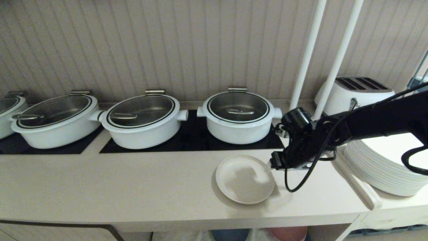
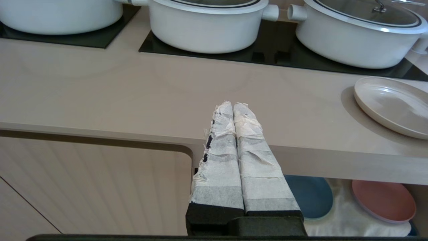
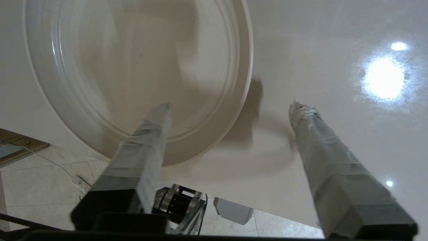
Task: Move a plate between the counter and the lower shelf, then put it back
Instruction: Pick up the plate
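Cream-beige, glossy: the plate (image 1: 245,179), small and round with a low upright rim, lying flat on the counter (image 1: 133,187) close to its front edge and toward its right end, in front of the rightmost pot (image 1: 238,115) and clear of the black hob panel (image 1: 194,139).

Right gripper (image 3: 230,107): poised at the plate's right rim, tape-wrapped fingers (image 3: 147,140) spread wide. One finger stands over the inside of the plate, the other over bare counter, so the rim lies between them; no grip on it shows. Plate reads as about to be gripped.

Left gripper (image 2: 233,107): parked low before the counter's front edge, its wrapped fingers pressed together, holding nothing.

Lower shelf (image 2: 337,221): under the counter's front edge, cloth-floored, carrying a blue plate (image 2: 312,197) and a pink plate (image 2: 384,201).

Side ledge at the counter's right end: stack of white plates (image 1: 384,167); toaster (image 1: 357,92) behind.

Handling, judged: plate likely light and rigid, breakable if dropped. The tape should give the fingers fair purchase on the glossy finish, though the flat underside leaves nothing to get under on the smooth slab. Best hold is a pinch across the upright rim at the near-right side, one finger inside and one outside, with the plate kept level when lifted.
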### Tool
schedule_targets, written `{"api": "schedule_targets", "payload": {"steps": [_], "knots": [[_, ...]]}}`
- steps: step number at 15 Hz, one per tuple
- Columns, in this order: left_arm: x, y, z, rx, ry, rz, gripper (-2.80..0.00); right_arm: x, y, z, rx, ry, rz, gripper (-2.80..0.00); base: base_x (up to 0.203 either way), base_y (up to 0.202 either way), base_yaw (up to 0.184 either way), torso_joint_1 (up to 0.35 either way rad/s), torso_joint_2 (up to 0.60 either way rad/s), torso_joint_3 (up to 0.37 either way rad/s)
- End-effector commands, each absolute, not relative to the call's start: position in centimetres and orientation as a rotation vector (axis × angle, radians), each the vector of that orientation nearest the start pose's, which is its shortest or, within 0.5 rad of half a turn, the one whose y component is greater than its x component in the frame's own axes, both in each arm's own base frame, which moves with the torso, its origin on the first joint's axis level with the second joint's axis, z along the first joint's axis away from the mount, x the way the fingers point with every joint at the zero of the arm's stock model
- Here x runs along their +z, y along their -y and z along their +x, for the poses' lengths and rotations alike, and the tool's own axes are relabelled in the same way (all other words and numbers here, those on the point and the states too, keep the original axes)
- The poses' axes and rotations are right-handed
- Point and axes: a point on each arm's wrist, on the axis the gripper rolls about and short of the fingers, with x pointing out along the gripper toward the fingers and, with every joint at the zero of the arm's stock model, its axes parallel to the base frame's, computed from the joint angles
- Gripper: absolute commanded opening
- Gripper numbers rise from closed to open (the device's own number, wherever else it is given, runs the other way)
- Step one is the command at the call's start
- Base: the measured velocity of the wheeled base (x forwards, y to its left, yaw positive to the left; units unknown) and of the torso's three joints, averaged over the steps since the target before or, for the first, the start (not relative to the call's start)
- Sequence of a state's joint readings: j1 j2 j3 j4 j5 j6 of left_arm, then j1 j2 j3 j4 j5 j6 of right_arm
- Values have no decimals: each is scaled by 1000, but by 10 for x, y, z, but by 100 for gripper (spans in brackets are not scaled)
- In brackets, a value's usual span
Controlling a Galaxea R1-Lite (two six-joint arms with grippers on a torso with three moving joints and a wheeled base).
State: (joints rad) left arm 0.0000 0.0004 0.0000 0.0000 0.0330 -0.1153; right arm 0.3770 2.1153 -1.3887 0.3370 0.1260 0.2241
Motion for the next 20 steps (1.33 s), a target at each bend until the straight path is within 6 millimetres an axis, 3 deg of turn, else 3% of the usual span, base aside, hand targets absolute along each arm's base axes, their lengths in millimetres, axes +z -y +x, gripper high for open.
{"api": "schedule_targets", "payload": {"steps": [1, 5, 14, 20], "knots": [[75, -1, -23, 34, 2, -117, -280, 108, -145, 358, 332, -1106, 66, 0, 0, 0, 0, 0, 0, 0], [76, -1, -23, 34, 3, -117, -280, 104, -148, 359, 340, -1111, 64, 0, 0, 0, 0, 0, 0, 0], [76, -1, -23, 34, 2, -117, -280, 70, -162, 371, 342, -1178, 43, 0, 0, 0, 0, 0, 0, 0], [75, -1, -23, 34, 2, -117, -280, 67, -166, 379, 308, -1179, 100, 0, 0, 0, 0, 0, 0, 0]]}}
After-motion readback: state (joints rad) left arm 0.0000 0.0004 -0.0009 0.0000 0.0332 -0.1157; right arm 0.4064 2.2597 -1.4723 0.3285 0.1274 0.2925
